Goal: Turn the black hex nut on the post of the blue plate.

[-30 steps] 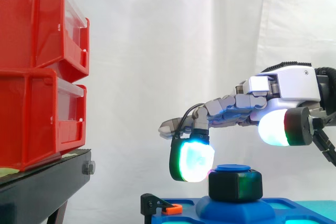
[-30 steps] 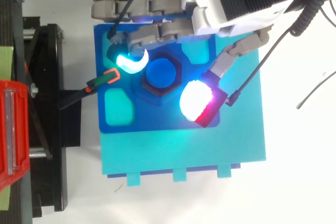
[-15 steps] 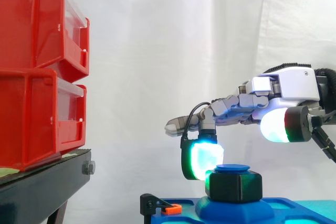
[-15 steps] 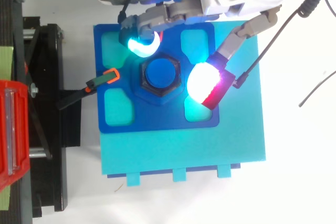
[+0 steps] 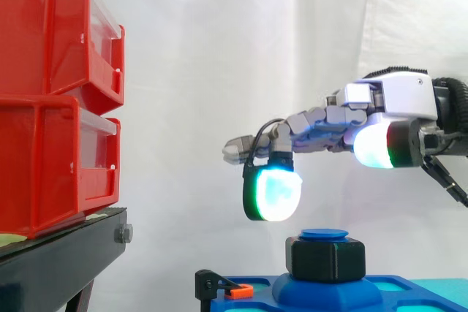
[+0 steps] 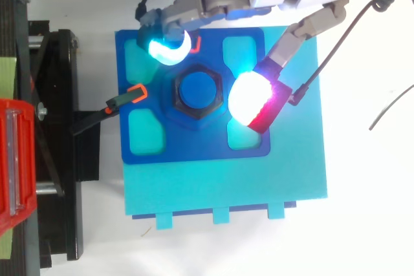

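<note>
Hovers with the hand (image 5: 395,104) released, grasping nothing, fingers loosely spread. Hangs a cyan-glowing pad (image 5: 274,193) down at the far side from the wrist and a white-and-red pad (image 6: 251,97) nearer the palm. Shows, below the hand and between those two pads from above, the black hex nut (image 5: 327,259) seated on the post (image 5: 325,234) of the blue plate (image 6: 194,145), clear of both pads in the side view. Shows, lower and beyond the cyan pad, an orange-tipped clip (image 5: 239,291), seemingly clamped to the plate's edge.
</note>
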Action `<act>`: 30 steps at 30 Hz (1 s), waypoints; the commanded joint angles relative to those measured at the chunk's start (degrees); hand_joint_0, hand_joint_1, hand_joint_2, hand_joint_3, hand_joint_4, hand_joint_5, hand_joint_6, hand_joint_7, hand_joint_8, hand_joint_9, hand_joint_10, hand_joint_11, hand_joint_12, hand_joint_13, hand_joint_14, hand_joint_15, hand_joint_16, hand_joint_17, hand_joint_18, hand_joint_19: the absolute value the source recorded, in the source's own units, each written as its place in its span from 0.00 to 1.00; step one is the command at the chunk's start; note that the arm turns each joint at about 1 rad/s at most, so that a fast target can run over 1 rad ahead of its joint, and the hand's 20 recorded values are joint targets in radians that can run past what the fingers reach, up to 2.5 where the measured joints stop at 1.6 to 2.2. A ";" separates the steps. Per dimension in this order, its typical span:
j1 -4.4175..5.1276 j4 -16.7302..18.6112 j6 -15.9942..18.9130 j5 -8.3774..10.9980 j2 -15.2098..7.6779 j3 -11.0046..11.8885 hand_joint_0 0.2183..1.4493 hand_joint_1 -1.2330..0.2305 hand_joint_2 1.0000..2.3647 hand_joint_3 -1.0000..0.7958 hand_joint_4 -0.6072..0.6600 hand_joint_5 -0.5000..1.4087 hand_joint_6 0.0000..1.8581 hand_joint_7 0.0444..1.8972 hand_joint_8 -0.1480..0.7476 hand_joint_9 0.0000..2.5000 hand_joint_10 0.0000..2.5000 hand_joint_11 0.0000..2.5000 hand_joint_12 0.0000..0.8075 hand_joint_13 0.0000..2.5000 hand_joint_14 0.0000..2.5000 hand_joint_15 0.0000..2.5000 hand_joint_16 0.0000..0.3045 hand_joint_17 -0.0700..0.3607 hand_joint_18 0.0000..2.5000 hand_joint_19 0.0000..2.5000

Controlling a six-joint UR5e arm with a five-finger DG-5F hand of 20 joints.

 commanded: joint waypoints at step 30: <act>4.11 -10.41 -4.81 5.23 2.35 1.66 0.15 0.52 0.00 0.28 0.60 0.12 0.27 0.40 0.42 0.02 0.00 0.00 0.47 0.02 0.00 0.00 0.21 0.50 0.00 0.02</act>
